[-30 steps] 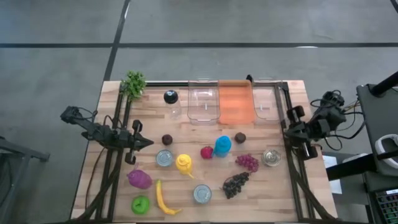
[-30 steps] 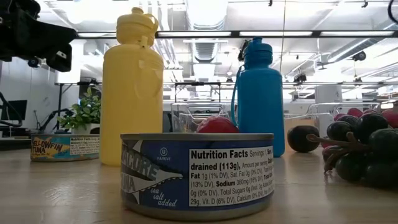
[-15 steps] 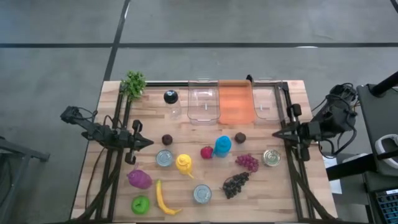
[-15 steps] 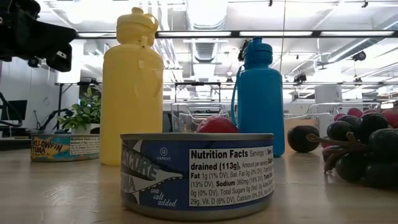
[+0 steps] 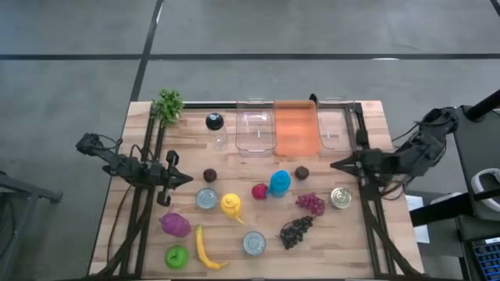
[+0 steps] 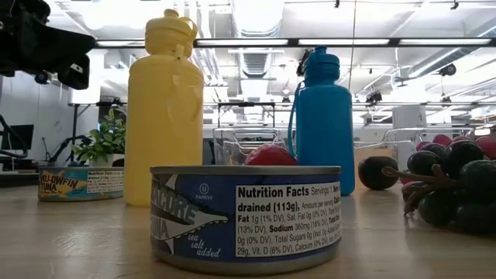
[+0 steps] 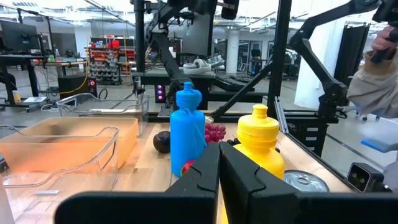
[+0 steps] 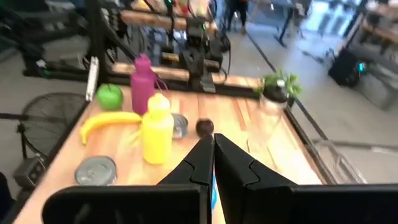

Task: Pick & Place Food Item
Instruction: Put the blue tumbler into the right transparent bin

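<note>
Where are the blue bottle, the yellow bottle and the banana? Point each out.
blue bottle (image 5: 280, 183): high view, on its cap and shoulder seen from above.
yellow bottle (image 6: 164, 116): low view, middle of its body.
banana (image 5: 202, 248): high view, mid-length of the curved fruit.

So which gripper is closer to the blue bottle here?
The right gripper, off toward the table's right side from the blue bottle. The left gripper sits farther off on its opposite side.

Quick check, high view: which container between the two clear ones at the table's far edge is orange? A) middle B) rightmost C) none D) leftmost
A: in the high view the orange bin sits in the middle, flanked by the left clear bin and the right clear bin.
</note>
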### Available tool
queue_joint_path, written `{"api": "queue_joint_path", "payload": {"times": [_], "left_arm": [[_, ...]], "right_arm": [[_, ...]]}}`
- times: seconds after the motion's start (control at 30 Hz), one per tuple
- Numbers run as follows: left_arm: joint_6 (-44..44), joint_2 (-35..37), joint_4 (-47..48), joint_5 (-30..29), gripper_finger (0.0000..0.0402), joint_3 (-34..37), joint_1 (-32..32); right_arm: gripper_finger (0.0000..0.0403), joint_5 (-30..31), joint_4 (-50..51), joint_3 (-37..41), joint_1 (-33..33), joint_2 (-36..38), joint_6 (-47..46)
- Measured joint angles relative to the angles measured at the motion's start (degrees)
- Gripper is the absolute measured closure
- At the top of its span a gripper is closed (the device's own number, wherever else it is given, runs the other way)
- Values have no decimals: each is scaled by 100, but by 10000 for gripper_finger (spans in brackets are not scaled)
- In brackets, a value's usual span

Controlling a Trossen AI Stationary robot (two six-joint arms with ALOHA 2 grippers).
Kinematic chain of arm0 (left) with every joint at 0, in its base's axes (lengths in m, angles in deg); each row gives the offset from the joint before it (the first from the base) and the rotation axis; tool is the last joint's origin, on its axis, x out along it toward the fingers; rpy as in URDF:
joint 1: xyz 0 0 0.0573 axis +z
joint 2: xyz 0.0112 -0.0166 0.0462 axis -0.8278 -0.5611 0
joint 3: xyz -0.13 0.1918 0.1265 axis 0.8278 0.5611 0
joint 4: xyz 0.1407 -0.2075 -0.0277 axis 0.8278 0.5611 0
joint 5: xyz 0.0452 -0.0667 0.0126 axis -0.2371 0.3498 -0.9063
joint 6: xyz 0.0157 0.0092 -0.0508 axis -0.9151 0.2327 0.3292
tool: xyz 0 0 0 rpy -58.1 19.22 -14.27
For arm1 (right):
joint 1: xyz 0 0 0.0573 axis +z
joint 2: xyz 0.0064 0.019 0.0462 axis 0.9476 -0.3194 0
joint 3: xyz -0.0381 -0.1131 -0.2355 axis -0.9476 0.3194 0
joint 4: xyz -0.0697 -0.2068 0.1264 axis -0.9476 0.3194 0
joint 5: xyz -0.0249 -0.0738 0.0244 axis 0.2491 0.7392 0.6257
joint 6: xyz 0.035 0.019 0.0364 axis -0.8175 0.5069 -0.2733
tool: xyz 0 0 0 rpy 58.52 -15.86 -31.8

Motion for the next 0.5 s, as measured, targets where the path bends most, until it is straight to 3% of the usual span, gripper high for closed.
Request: {"api": "queue_joint_path", "payload": {"times": [0.3,0.5], "left_arm": [[0,-2,0,0,385,0,0],[0,-1,0,0,385,0,0]], "right_arm": [[394,-454,-219,360,-898,-450,-443],[394,-1266,-468,468,-1200,-648,-436]]}}
